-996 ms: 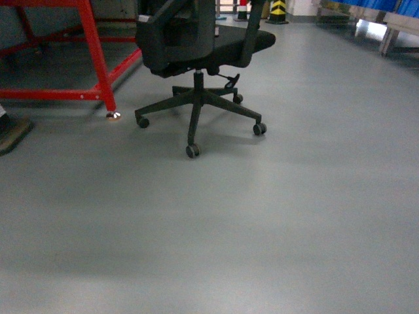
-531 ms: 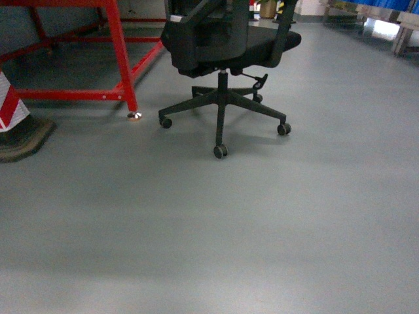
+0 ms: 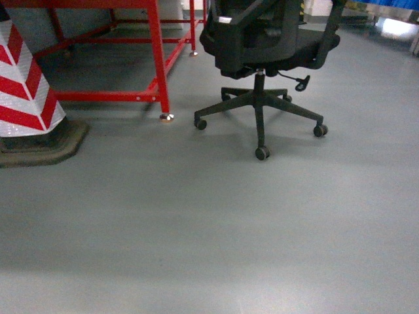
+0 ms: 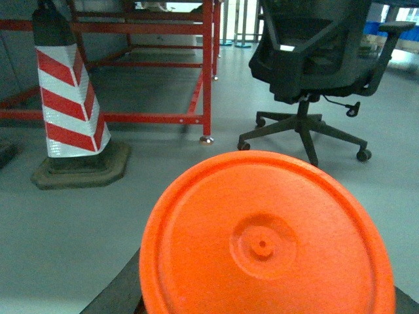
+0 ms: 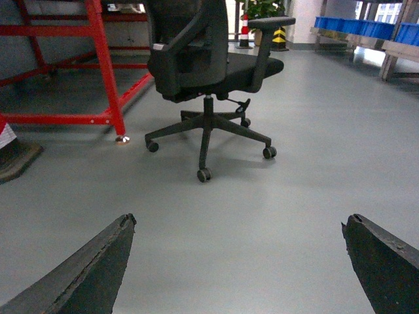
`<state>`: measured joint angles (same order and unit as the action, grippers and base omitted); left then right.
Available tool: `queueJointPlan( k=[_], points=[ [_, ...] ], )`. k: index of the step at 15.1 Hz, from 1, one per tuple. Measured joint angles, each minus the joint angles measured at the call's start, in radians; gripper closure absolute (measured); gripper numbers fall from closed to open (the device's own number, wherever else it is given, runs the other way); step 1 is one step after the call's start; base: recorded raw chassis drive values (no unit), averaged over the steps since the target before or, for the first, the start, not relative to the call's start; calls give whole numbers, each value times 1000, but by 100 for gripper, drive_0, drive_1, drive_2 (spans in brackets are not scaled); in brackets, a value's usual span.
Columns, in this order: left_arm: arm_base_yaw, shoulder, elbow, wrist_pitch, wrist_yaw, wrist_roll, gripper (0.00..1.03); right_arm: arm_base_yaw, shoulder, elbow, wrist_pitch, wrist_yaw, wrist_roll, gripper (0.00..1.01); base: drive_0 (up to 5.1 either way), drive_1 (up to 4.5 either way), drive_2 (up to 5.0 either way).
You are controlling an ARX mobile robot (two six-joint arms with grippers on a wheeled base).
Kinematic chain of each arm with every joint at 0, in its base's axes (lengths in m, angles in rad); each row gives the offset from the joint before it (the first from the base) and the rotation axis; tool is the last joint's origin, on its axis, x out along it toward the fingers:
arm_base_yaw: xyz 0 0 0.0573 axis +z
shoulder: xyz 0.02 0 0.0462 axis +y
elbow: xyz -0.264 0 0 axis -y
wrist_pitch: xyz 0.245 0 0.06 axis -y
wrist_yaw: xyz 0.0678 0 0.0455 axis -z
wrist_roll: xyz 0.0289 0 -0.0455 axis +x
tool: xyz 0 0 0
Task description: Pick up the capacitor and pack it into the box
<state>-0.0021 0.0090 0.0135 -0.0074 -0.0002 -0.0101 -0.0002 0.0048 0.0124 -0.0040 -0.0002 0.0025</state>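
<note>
The capacitor (image 4: 265, 239) fills the lower half of the left wrist view: a bright orange cylinder seen end-on, with a round dimple in its face. My left gripper (image 4: 265, 291) is shut on it; two dark fingers show past its lower left and lower right rim. In the right wrist view my right gripper (image 5: 239, 226) is open above bare grey floor, its two dark fingertips far apart with nothing between them. The box is out of view. Neither gripper shows in the head view.
A black office chair (image 3: 268, 39) on castors stands ahead on the grey floor. A red steel frame (image 3: 157, 59) is to its left, and a red-and-white striped cone (image 3: 26, 91) on a dark base further left. Blue bins (image 5: 366, 26) sit far right.
The head view has swung left: the chair and the red frame have slid to the right in the picture, and the striped cone has come further into view at the left edge.
</note>
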Motion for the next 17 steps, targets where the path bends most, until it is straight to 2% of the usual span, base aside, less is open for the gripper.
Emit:
queueJointPlan(
  k=[17],
  points=[
    [0, 0, 0, 1, -1, 0, 59, 0, 0, 0, -2, 0, 0, 3, -511, 230, 230]
  ],
)
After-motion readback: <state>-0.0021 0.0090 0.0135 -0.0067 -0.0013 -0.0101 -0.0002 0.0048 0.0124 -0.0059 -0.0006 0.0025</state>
